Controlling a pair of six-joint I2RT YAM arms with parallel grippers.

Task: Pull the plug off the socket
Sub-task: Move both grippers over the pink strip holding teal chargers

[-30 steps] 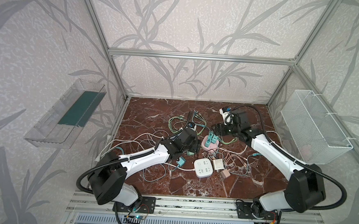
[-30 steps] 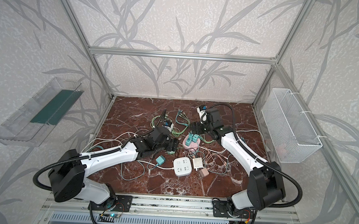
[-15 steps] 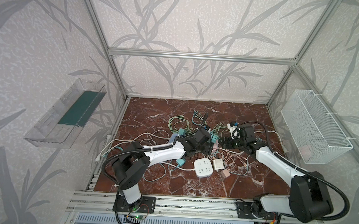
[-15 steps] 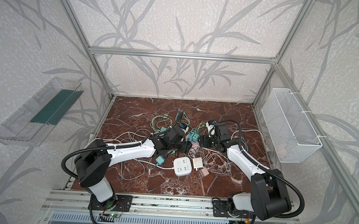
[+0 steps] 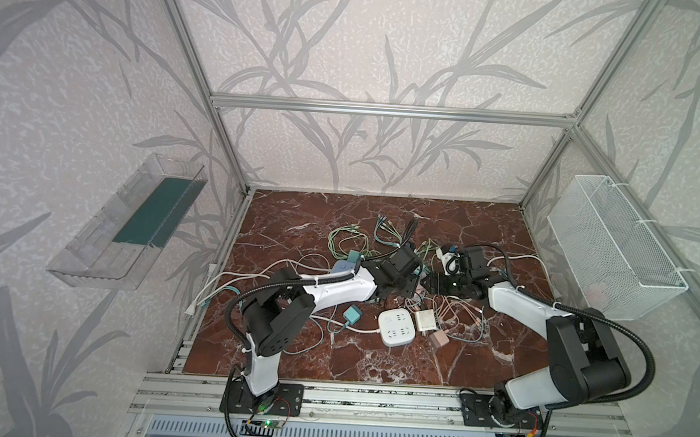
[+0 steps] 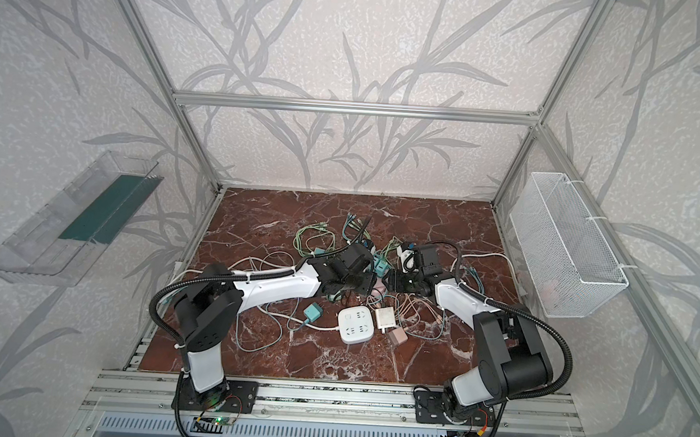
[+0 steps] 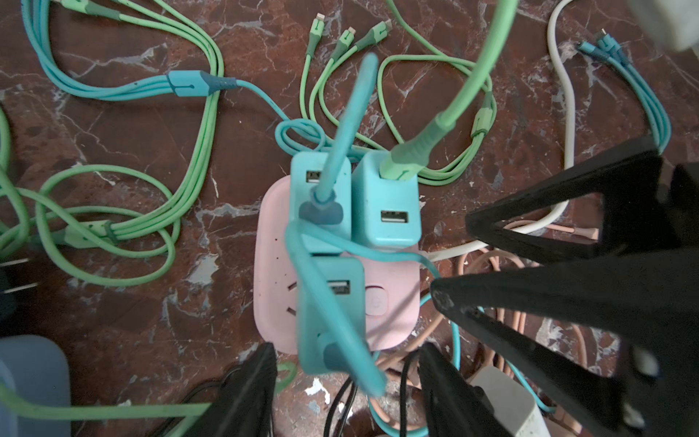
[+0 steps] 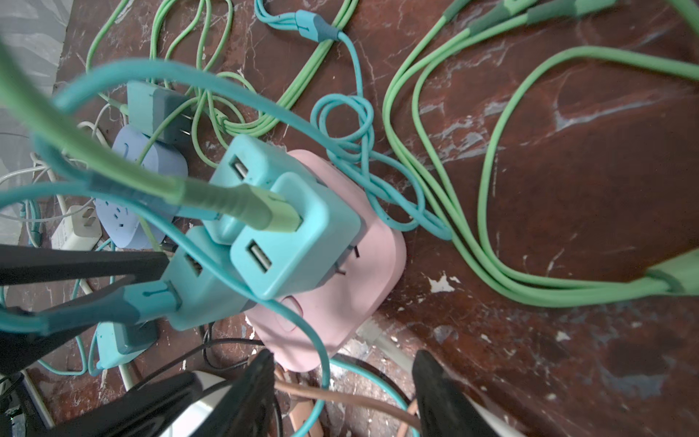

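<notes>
Socket: pink power strip [image 7: 272, 299] carrying three teal USB chargers [image 7: 386, 204]
Left gripper [image 7: 346, 374]: hovering at 6 o'clock of strip, jaws parted, gripping nothing
Right gripper [image 8: 342, 378]: jaws parted, gripping nothing

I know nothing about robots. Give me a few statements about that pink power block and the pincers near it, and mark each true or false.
1. Three teal plugs sit in the pink socket block. True.
2. A green cable runs into one teal plug. True.
3. The white power strip has plugs in it. False: its outlets are empty.
4. The left pincer is shut on a plug. False: its jaws stand open, holding nothing.
5. The wire basket hangs on the left wall. False: it hangs on the right.
</notes>
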